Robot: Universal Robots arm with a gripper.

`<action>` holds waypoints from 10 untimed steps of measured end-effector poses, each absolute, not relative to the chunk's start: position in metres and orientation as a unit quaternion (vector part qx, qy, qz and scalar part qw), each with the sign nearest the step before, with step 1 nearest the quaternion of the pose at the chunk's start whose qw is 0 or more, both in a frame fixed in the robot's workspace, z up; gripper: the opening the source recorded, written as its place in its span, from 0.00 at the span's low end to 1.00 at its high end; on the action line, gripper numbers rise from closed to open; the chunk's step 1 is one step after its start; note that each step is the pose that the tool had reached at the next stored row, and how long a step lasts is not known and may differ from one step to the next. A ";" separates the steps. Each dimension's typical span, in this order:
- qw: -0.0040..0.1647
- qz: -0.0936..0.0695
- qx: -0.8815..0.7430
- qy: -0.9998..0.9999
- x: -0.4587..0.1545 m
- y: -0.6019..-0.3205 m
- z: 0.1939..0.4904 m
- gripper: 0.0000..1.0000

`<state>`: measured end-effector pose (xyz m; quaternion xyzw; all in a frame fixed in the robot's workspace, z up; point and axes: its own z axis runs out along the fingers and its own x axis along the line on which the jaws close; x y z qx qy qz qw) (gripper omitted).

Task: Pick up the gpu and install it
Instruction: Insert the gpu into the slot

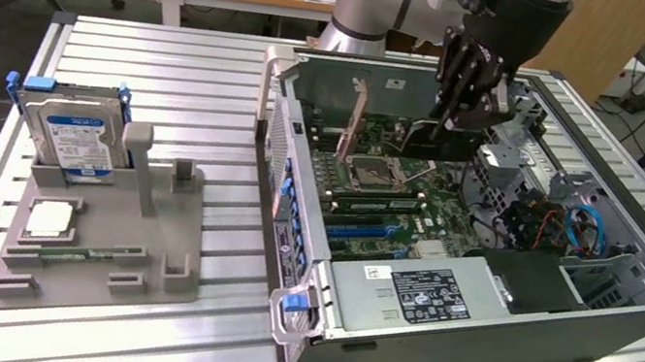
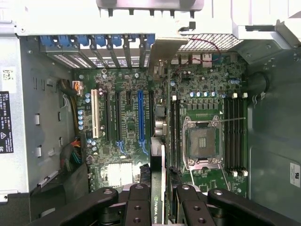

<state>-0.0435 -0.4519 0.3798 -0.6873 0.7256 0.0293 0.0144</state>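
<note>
The black multi-link gripper (image 1: 454, 124) reaches into the open computer case (image 1: 614, 318), which lies on its side on a ribbed aluminium table (image 1: 184, 69). Its fingers (image 2: 139, 207) are clamped on the gpu (image 2: 158, 214), a thin dark card seen edge-on in the wrist view. The card's edge carries white lettering, "NVIDIA QUA", cut off by the frame. The card hangs upright over the green motherboard (image 2: 122, 117), above the strip between the blue slot (image 2: 140, 115) and the metal-framed CPU socket (image 2: 202, 141). Its silver bracket points to the case's rear wall. Outside the case, a moulded grey holder (image 1: 155, 242) carries a hard drive (image 1: 74, 135) with a blue-white label.
</note>
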 end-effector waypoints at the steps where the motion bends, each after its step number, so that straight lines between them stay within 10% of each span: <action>1: 0.014 0.029 -0.687 0.726 -0.044 -0.452 0.380 0.26; 10: 0.014 0.029 -0.687 0.726 -0.044 -0.452 0.379 0.26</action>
